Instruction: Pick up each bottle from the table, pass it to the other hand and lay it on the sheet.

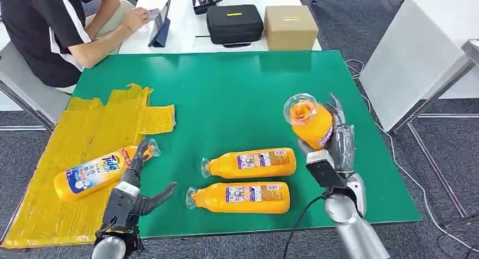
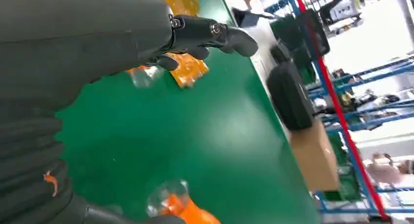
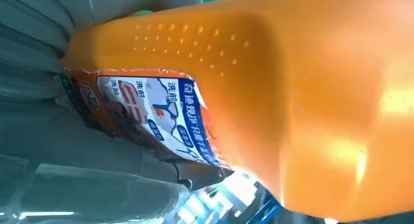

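The right arm comes up from the near edge of the green table (image 1: 237, 95), forearm raised, and the right hand (image 1: 333, 152) grips an orange detergent bottle (image 1: 309, 121) lifted clear of the table, its clear cap tipped toward the camera. From the right wrist, that held bottle (image 3: 293, 87) sits hard against the palm, its blue-and-white label readable against the grey fingers (image 3: 97, 185), detail the head view cannot give.

The left arm reaches in low at the near edge. The left hand (image 1: 138, 183) is released, fingers spread, holding nothing; its fingertips lie just beside the cap end of a Tide bottle (image 1: 96, 173) lying on the yellow sheet (image 1: 85, 129) at the table's left side. I can't tell whether they touch it.

Two more orange bottles lie side by side on the bare table between the hands: one farther (image 1: 251, 163), one nearer (image 1: 240, 197).

The left wrist view adds a black case (image 2: 290, 97) and a cardboard box (image 2: 315, 158) beyond the table's far edge.
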### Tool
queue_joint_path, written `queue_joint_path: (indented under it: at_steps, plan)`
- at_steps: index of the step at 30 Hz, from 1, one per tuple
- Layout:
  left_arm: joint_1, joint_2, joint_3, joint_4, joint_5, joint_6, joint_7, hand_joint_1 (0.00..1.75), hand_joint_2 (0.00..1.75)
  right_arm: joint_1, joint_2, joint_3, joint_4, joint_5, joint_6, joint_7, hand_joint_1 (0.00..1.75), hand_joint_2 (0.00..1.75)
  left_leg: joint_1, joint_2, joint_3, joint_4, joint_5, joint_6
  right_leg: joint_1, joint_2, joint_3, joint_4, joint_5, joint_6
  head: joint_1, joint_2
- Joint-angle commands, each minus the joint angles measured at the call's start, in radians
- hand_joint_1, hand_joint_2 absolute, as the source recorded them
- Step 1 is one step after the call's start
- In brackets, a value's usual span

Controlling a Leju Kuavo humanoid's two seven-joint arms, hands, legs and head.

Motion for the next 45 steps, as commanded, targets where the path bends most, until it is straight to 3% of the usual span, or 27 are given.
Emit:
queue_joint_path:
  at_steps: [1,14,33,45]
  plan:
    - [-0.008,0.024,-0.042,-0.010,0.048,-0.093,-0.028,0.00,1.75,-0.043,0.063,0.147,0.072,-0.110,0.108,-0.102,1.75,1.75,0.001,0.003,0.002,-0.001,-0.001,-0.003,0.000,0.003,0.001,-0.001,0.000,-0.001,0.000,0.000]
    - [0.035,0.007,-0.122,-0.092,0.011,-0.074,0.006,0.00,1.75,-0.059,0.201,0.293,0.162,-0.152,0.228,-0.098,1.75,1.75,0.001,0.004,0.002,-0.001,-0.001,-0.003,0.001,0.004,0.001,-0.001,0.000,-0.001,0.000,0.000]
    - [0.079,0.023,-0.084,-0.275,0.091,-0.085,-0.004,0.00,1.75,-0.016,0.246,0.298,0.171,0.000,0.191,-0.036,1.75,1.75,0.001,0.002,0.001,-0.001,-0.001,-0.002,0.001,0.002,0.000,0.000,0.000,-0.001,0.001,0.000]
    - [0.069,0.023,-0.198,-0.254,0.075,-0.141,0.009,0.00,1.75,-0.014,0.256,0.283,0.166,0.021,0.186,-0.031,1.75,1.75,0.001,0.002,0.002,-0.001,-0.001,-0.003,0.000,0.001,0.002,-0.001,-0.001,-0.001,0.001,0.000]
